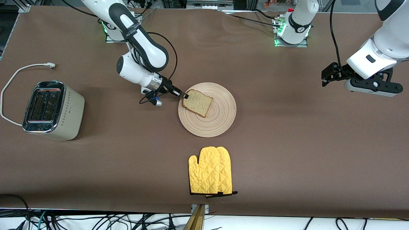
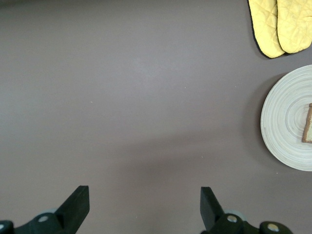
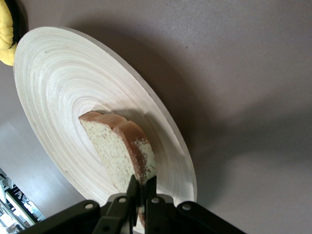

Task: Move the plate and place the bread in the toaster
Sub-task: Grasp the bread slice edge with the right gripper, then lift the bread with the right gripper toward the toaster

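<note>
Front view: the right gripper (image 1: 184, 95) clamps the bread (image 1: 197, 103) by its crust edge over the plate (image 1: 220, 119) at mid-desk (image 1: 287, 153); the toaster (image 1: 52, 110) stands at the right arm's end. Left wrist view: the left gripper (image 2: 144, 204) hangs spread wide over bare desk. Right wrist view: the bread appears tilted, possibly lifted off the plate.

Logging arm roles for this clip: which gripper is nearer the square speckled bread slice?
Right. The right gripper grips the bread slice by its crust edge; the left gripper waits over bare table toward the left arm's end.
</note>
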